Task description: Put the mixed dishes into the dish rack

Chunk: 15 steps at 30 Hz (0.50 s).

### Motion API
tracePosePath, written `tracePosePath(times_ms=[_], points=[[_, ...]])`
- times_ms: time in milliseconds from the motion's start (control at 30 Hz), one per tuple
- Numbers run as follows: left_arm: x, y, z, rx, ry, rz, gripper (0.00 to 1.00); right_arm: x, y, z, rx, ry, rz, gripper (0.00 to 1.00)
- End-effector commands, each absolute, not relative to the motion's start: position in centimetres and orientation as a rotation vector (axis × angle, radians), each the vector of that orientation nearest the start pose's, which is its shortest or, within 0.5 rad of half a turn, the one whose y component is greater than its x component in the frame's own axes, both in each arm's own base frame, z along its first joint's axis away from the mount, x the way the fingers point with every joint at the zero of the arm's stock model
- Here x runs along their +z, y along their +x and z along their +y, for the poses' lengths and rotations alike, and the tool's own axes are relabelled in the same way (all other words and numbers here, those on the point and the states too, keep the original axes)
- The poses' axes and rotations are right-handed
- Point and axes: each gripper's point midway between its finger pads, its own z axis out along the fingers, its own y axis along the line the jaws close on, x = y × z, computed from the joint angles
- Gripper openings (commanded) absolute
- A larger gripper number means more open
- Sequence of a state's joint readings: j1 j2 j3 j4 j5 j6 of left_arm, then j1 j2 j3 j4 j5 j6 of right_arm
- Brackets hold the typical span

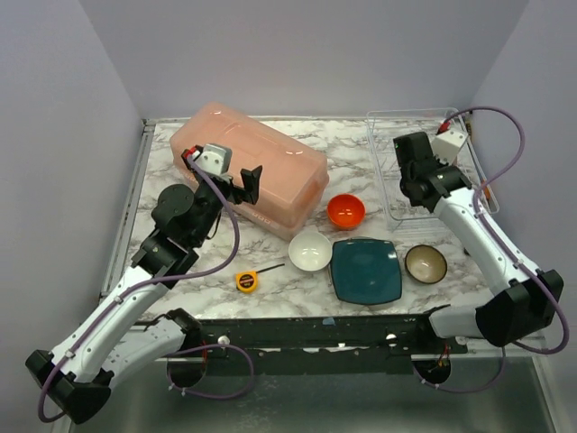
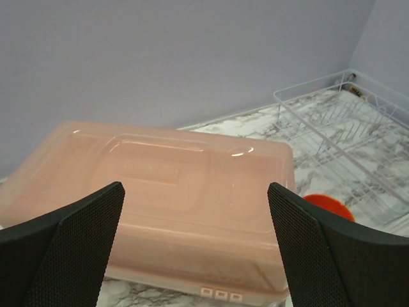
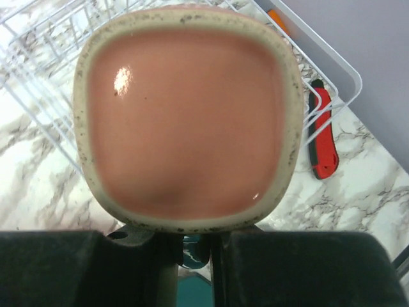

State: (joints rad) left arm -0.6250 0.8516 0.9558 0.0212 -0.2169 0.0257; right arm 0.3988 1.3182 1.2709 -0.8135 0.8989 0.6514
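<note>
And there was the pinkish mug (image 3: pixel 185 121), filling the right wrist view end-on: a glossy pink rounded-square face with a speckled cream rim turned straight at the camera, so its long axis ran away from the lens. Whether that face was mouth or base was hard to say, and no handle showed. The right gripper (image 3: pixel 195 246) was clenched on its near edge, holding it above the wires of the dish rack (image 3: pixel 38 38), with a red-handled tool (image 3: pixel 323 137) lying just right of the rack. The overhead view hid the mug behind the arm, but it showed the rack at the far right, its long side running near to far. On the marble nearer the arms sat the orange bowl (image 1: pixel 345 210), white bowl (image 1: pixel 309 251), teal square plate (image 1: pixel 365 270) and dark bowl (image 1: pixel 425 263), with a yellow tape measure (image 1: pixel 246 280) to their left. Far left, the left gripper (image 1: pixel 236 185) hung released, jaws spread wide, facing the pink tub (image 2: pixel 172 192).
</note>
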Motion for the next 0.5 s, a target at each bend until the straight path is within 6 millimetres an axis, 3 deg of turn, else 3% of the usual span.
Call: tracePosePath(times_ms=[0, 200, 333, 467], points=[[38.5, 28.8, -15.6, -0.260, 0.321, 1.378, 0.94, 25.1, 37.8, 0.0, -0.306, 0.749, 1.985, 0.01], [37.8, 28.4, -15.4, -0.190, 0.345, 1.351, 0.94, 21.0, 41.1, -4.0, -0.229, 1.010, 2.003, 0.01], [37.7, 28.2, -15.5, -0.184, 0.357, 1.331, 0.93, 17.8, 42.0, -7.0, -0.260, 1.166, 1.996, 0.01], [37.1, 28.8, -15.7, -0.150, 0.379, 1.341, 0.93, 14.8, 43.1, -8.9, -0.240, 1.257, 2.010, 0.01]])
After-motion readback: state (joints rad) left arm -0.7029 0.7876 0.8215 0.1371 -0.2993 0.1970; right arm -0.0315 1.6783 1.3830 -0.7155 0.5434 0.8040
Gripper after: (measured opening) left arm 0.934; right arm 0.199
